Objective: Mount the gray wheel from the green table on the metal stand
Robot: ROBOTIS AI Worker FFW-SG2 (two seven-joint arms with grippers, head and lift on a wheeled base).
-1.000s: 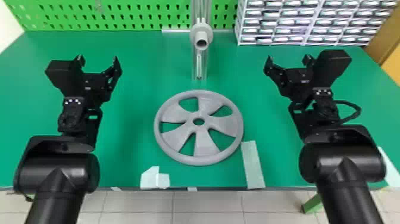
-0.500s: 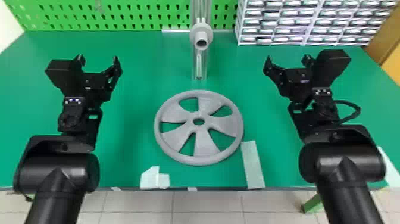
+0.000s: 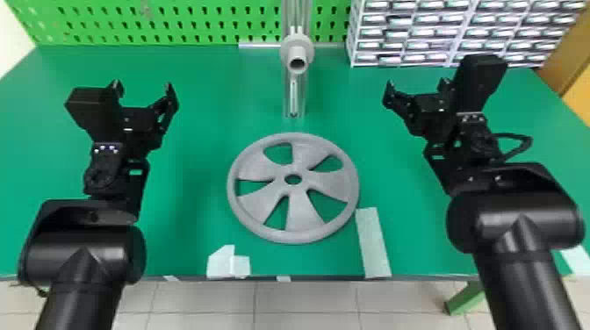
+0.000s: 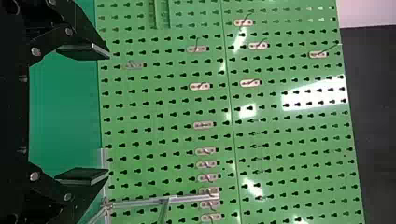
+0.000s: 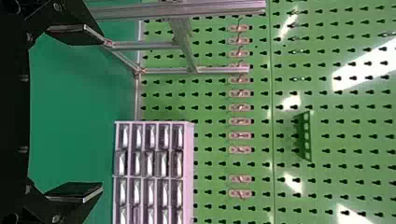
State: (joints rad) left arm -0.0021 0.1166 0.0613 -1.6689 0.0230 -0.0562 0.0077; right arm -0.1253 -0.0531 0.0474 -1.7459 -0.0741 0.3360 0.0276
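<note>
Running past head view's top: metal stand [image 3: 297,49]; left gripper [image 3: 142,85], right gripper [image 3: 417,83] spread apart.

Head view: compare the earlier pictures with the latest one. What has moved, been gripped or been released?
Nothing has visibly changed. The gray wheel still lies flat on the green table; the left tool and right tool stay open.

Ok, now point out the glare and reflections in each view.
Head view: soft highlights on the glossy black left arm and right arm, bright reflections along the drawer cabinet, no harsh glare on the gray wheel; left wrist view: white glare patches on the green pegboard; right wrist view: similar white patches on the pegboard.
</note>
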